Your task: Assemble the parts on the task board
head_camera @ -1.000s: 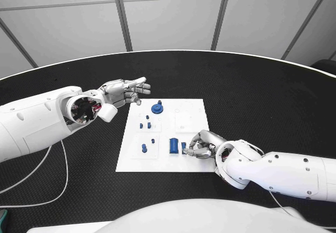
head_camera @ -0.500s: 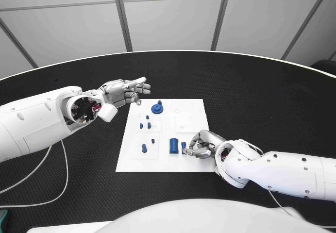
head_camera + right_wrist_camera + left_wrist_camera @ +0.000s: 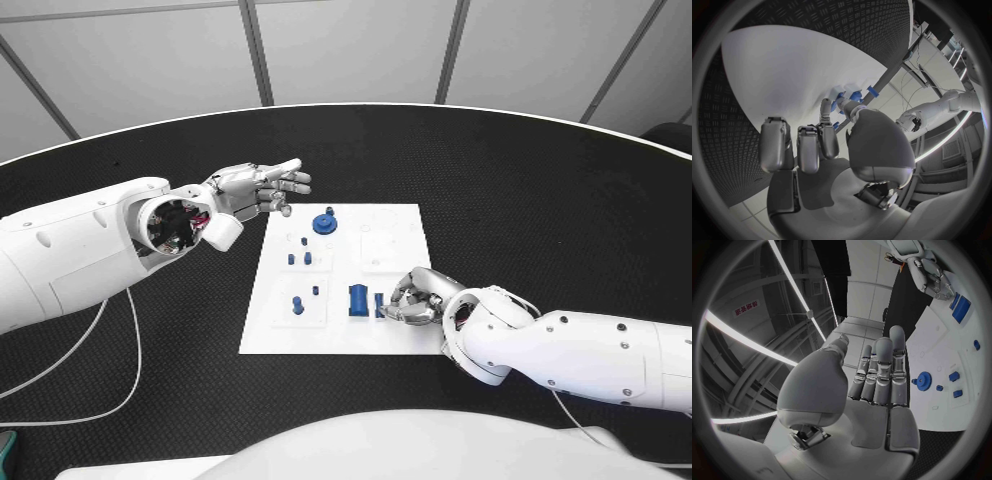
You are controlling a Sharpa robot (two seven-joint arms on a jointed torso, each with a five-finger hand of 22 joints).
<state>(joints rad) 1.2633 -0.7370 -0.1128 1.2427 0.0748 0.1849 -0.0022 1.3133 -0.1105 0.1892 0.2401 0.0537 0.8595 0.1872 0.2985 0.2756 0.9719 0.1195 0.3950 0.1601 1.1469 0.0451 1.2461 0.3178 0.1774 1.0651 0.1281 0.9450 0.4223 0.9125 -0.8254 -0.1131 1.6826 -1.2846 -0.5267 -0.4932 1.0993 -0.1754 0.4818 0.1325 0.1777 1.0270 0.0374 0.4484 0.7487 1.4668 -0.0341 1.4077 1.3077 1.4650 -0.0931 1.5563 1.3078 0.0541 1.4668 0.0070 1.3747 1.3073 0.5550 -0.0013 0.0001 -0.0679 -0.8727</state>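
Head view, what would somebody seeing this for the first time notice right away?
Probably the white rectangular task board in the middle of the black table, dotted with small blue plastic parts. The right robot hand sits at the board's near right corner, fingers curled against a small upright blue piece beside a taller blue block. The left robot hand hovers open off the far left corner.

Three cameras: one overhead, one behind each wrist.
The head view looks down on the task board (image 3: pixel 339 280) at mid-frame; both close wrist fisheyes share that board (image 3: pixel 942 360) (image 3: pixel 786 75).
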